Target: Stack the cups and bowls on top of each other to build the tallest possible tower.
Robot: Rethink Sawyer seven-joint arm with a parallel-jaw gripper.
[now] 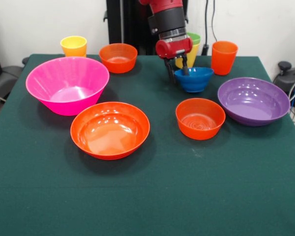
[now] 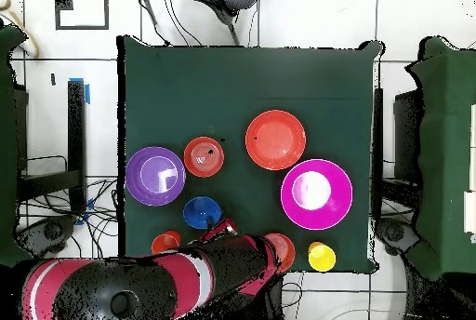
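Note:
My gripper (image 1: 177,73) hangs at the back of the table with its fingers apart, one on each side of the back-left rim of the small blue bowl (image 1: 195,80) (image 2: 202,212); it looks open. Just behind it, a light green cup (image 1: 195,37) sits in a yellow cup (image 1: 191,56). The taller orange cup (image 1: 223,57) stands to their right. The big pink bowl (image 1: 67,84), wide orange bowl (image 1: 110,129), purple bowl (image 1: 253,101) and two small orange bowls (image 1: 200,118) (image 1: 118,57) stand apart. Another yellow cup (image 1: 73,46) is at the back left.
A dark green cloth (image 1: 147,196) covers the table, and every piece stands singly on it except the nested cups. In the overhead view the arm (image 2: 167,284) covers part of one small orange bowl (image 2: 282,249). Cables and chairs lie beyond the table's edges.

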